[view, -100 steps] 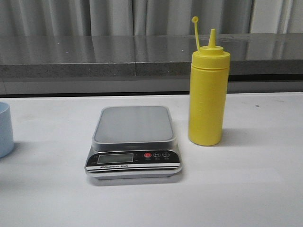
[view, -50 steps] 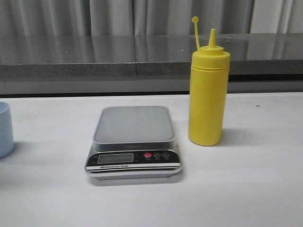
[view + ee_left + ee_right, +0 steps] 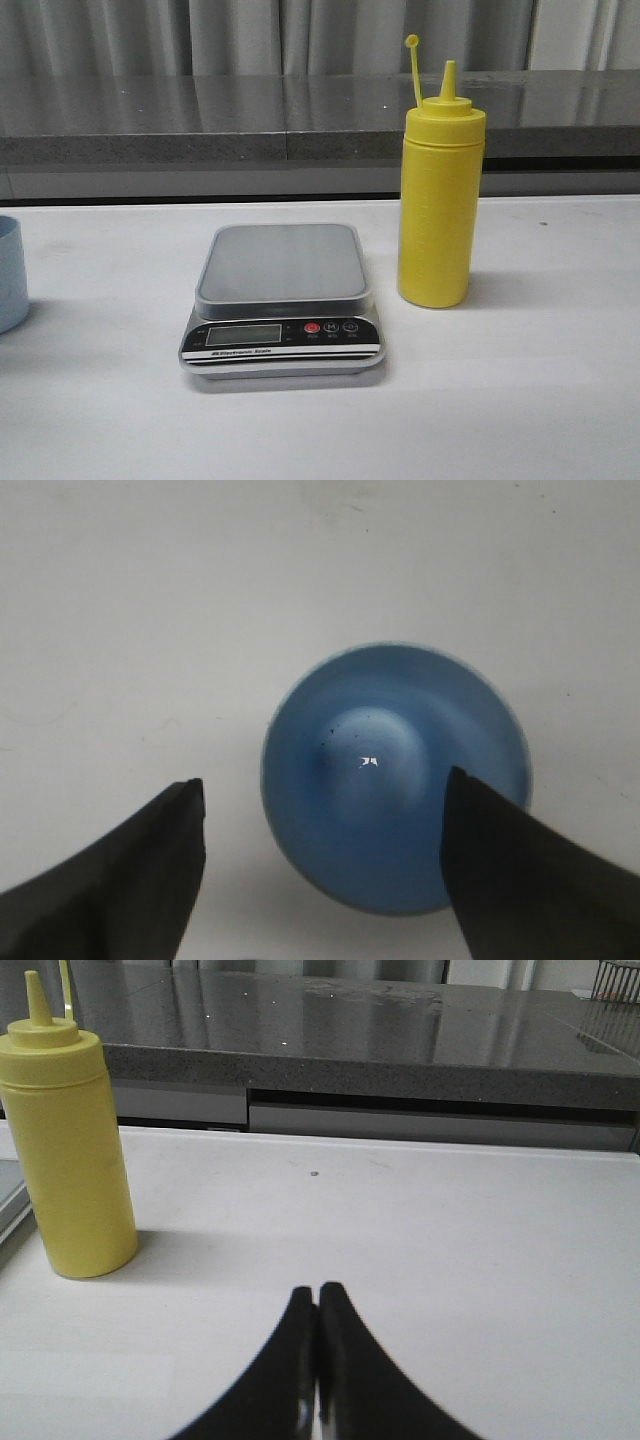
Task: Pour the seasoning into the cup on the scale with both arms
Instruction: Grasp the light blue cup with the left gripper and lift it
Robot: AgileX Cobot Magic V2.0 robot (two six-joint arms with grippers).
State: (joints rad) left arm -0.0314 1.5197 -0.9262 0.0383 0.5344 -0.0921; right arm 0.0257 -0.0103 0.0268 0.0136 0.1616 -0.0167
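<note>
The yellow seasoning bottle stands upright on the white table, right of the scale, its cap strap sticking up. It also shows in the right wrist view. The scale's grey platform is bare. The pale blue cup is cut off by the left edge of the front view. The left wrist view looks straight down into the cup. My left gripper is open above it, one finger over its rim, the other off to the side. My right gripper is shut and empty, well above the table beside the bottle.
A grey stone counter runs along behind the table, with curtains behind it. A corner of the scale shows at the edge of the right wrist view. Neither arm shows in the front view.
The cup at the left edge of the front view is where it was. The bottle and scale have not moved.
</note>
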